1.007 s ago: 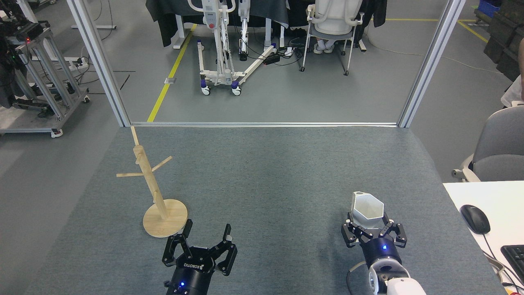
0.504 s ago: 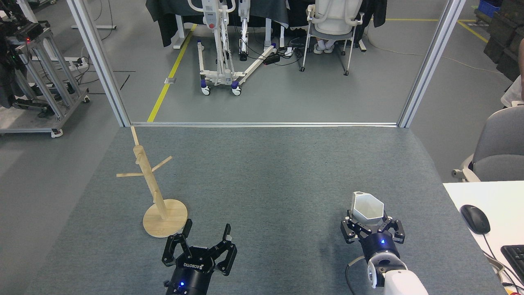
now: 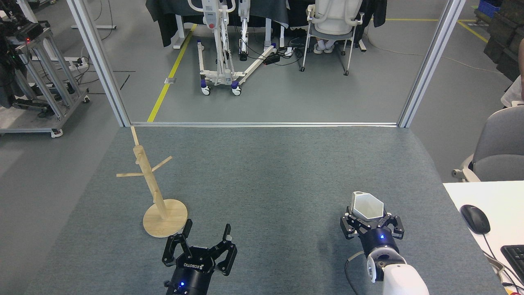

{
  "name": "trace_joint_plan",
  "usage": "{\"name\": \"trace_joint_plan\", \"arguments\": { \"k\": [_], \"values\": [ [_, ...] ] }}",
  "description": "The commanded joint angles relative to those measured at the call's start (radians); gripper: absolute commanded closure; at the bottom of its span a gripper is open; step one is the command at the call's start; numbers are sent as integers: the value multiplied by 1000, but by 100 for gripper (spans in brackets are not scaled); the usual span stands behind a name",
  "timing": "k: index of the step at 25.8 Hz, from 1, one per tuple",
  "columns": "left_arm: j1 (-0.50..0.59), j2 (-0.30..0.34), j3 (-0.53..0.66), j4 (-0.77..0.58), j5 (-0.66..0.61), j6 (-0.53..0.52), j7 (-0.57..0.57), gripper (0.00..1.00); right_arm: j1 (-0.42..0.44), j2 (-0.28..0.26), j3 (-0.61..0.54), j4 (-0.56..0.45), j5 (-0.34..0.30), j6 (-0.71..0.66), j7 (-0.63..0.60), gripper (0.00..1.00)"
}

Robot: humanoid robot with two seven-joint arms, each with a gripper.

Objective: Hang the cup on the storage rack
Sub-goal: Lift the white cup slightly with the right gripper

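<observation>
The right end effector [image 3: 371, 223] is clamped on the cup [image 3: 367, 207], held upright at near right, well apart from the rack [image 3: 154, 189]. The left end effector [image 3: 206, 237] waits spread apart, near the rack's base.

Grey carpet [image 3: 262, 172] covered the table; mouse [image 3: 475, 218] and keyboard [image 3: 515, 257] lay on white desk [image 3: 487, 196]; office chair [image 3: 333, 24] stood beyond.

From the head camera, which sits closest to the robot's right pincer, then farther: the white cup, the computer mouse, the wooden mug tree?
1. White cup: between the right pincer fingers.
2. Computer mouse: on the white desk, to its right.
3. Wooden mug tree: far left on the carpet.
</observation>
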Motion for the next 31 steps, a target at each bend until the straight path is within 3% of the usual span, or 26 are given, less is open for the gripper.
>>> {"name": "trace_joint_plan", "arguments": {
  "k": [1,13,20,31],
  "values": [
    [0,0,0,-2,0,0,0,0,-10,0,-3,8,0,-1,0,1],
    [0,0,0,-3,0,-1,0,0,-10,0,-8,2,0,-1,-5,1],
    [2,0,0,-8,0,-1,0,0,-10,0,-8,-7,0,1,-137,1],
    [3,0,-2,-2,2,-2,0,0,-8,0,-2,-1,-26,-1,-132,1]
  ]
}}
